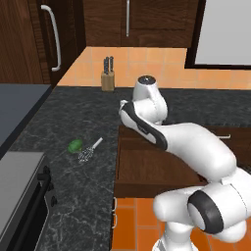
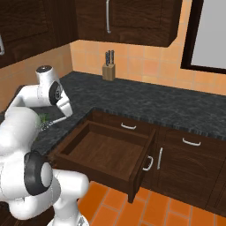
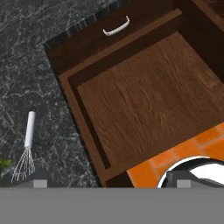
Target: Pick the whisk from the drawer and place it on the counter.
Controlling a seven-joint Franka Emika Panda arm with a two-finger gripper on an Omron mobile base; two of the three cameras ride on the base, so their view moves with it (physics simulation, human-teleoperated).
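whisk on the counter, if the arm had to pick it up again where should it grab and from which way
Probably the straight white handle of the whisk, from above, jaws across it. It lies flat on the counter, so the sides are open; the wire head is springy and sits close to the green round object.

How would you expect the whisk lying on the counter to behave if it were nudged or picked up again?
The whisk looks thin and small, so probably light and easily slid across the counter. Its straight round handle suggests it may roll, though the wider wire head should limit that. The fine wires likely flex, so gripping the handle seems safer.
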